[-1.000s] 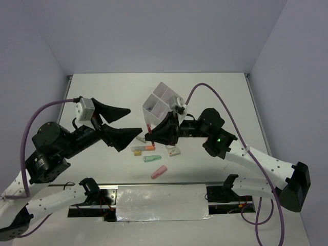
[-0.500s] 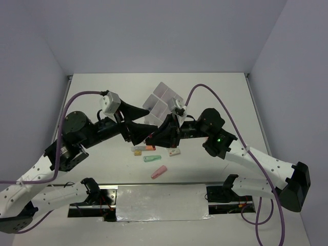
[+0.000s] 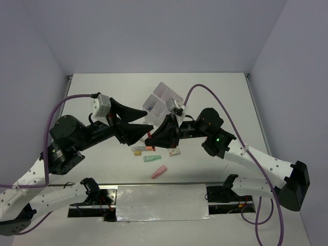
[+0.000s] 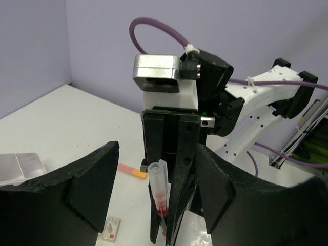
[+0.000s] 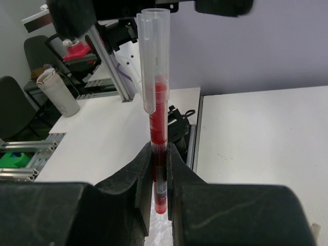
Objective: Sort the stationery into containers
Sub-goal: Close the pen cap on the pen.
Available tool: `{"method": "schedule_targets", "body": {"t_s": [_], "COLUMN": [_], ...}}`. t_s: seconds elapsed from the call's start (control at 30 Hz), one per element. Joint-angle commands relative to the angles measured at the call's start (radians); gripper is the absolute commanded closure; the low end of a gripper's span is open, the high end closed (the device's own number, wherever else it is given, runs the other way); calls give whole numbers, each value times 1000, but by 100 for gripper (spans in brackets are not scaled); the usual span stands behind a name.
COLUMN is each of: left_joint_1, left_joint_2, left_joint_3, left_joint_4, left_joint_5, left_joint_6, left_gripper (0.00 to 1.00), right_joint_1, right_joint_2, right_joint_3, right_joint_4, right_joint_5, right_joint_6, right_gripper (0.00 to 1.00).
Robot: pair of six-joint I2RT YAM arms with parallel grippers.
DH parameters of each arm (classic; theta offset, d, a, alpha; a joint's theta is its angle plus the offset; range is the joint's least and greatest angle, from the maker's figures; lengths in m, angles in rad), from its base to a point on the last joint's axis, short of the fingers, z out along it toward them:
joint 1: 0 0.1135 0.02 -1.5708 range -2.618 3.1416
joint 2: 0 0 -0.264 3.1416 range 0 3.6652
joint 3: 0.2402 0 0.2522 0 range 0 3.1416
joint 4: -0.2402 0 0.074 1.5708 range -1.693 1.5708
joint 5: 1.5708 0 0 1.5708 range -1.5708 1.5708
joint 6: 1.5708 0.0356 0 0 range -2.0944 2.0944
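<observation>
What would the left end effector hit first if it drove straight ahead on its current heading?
Most likely the red pen clamped in the right end effector: both sit centred between the open left end effector fingers. How far off they are is unclear.

Left end effector (image 3: 145, 122) agape, right (image 5: 160, 154) clamped

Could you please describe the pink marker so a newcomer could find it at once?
Start at the white divided box in the middle of the table and come towards the near edge, past the small cluster of stationery. The pink marker lies alone just beyond the green marker, nearer that edge than any other item.
</observation>
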Motion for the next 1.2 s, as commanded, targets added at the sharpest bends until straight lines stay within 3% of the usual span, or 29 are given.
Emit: {"method": "schedule_targets", "body": {"t_s": [0.0, 0.17, 0.33, 0.37, 0.4, 0.5, 0.57, 0.6, 0.63, 0.73, 1.17], "left_joint_1": [-2, -2, -2, -2, -2, -1, -2, -2, -2, -2, -1], "left_joint_2": [-3, 0, -1, -3, -4, -6, -8, -8, -8, 0, -17], "left_joint_3": [-10, -15, -18, -18, -18, -21, -24, -25, -25, -16, -73], "left_joint_4": [46, 39, 43, 40, 39, 39, 39, 39, 39, 14, 62], "left_joint_5": [16, 3, 15, 15, 15, 15, 15, 16, 24, 18, 65], "left_joint_6": [-3, 6, 5, 5, 6, 6, 8, 8, 9, 6, 0], "left_gripper": [26, 28, 48, 58, 61, 60, 53, 57, 73, 100, 100], "right_joint_1": [-5, -3, -3, -3, -3, -5, -5, -3, -5, -3, -22], "right_joint_2": [-1, -1, 2, 2, 2, 2, 2, 4, 1, -2, -50], "right_joint_3": [41, 39, 41, 41, 41, 44, 47, 47, 48, 47, 27], "right_joint_4": [48, 55, 51, 51, 51, 46, 48, 48, 48, 57, 136], "right_joint_5": [-14, -18, -14, -13, -13, -11, -13, -13, -11, -8, 91], "right_joint_6": [2, 7, 4, 2, 4, 0, 2, 0, 3, 10, 119], "right_gripper": [100, 100, 100, 100, 100, 100, 100, 100, 100, 100, 100]}}
